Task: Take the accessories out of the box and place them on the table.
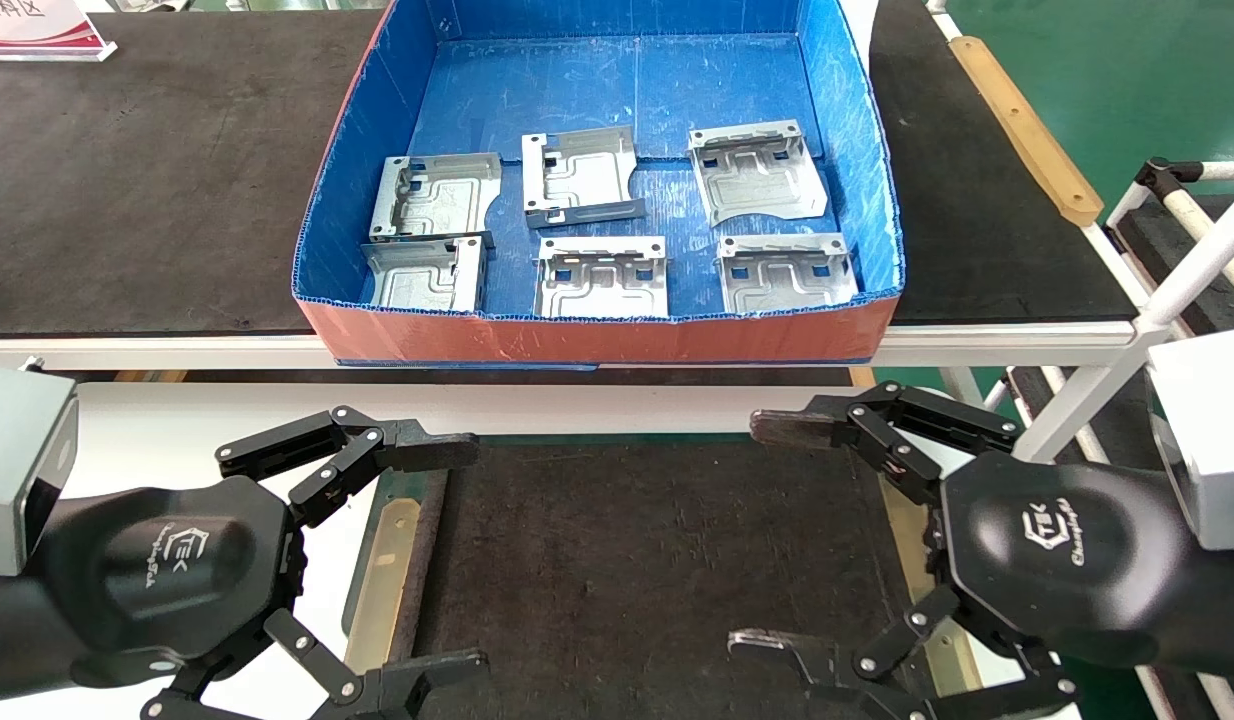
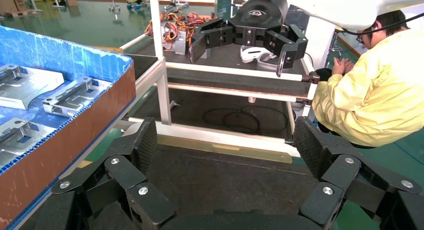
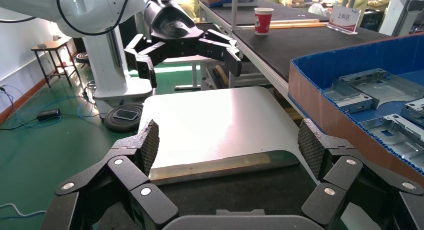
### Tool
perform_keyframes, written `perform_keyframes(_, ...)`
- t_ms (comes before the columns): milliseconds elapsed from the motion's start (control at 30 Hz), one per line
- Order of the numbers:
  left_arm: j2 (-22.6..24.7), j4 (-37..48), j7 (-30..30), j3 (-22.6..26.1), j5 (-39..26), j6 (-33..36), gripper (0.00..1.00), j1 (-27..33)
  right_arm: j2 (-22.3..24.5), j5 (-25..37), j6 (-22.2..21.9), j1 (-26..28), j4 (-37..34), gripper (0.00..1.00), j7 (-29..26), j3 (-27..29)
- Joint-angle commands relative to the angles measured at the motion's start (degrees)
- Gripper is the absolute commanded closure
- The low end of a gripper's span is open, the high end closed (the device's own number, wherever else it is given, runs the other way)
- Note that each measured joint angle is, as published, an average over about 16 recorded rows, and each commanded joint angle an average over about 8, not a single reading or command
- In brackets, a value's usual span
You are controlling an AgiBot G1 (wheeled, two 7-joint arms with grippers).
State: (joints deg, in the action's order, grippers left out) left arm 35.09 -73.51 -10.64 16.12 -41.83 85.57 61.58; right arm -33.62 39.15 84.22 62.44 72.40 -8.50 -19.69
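My left gripper (image 1: 447, 555) hangs at 8 o'clock over the table (image 1: 177, 425), fingers spread wide, nothing between them. Below it lies the black mat (image 1: 627, 560), edged with a tan strip (image 1: 382, 580).

At 12 o'clock the box (image 1: 597, 335) sits on the black bench (image 1: 147, 170), blue inside, orange-red front wall toward me. All six plates lie inside it, in two rows of three. Far row: left plate (image 1: 437, 195) at 11 o'clock, middle plate (image 1: 580, 177), right plate (image 1: 757, 172) at 1 o'clock. Near row, close against the front wall: left plate (image 1: 424, 274), middle plate (image 1: 602, 278), right plate (image 1: 785, 272). The two left plates touch or overlap; the others lie apart.

My right gripper (image 1: 767, 535) hangs at 4 o'clock over the mat, fingers equally wide, empty.
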Motion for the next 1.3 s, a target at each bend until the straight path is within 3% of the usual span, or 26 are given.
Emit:
perform_keyframes(33,0.00,0.00,0.00,0.00,0.00,0.00,0.00,0.00,0.00,0.00,0.00,0.00,0.00,0.00,0.00,0.00)
perform_keyframes(800,0.05,0.23,0.04,0.08,-0.60,-0.79,0.00,-0.07,0.00,0.00,0.00,0.00,-0.01,0.00,0.00,0.00)
perform_keyframes(1300,4.42,0.84,-3.59,2.41,-7.88,-11.99,0.00,3.16,0.00,-0.01,0.00,0.01,-0.01,0.00,0.01,-0.01)
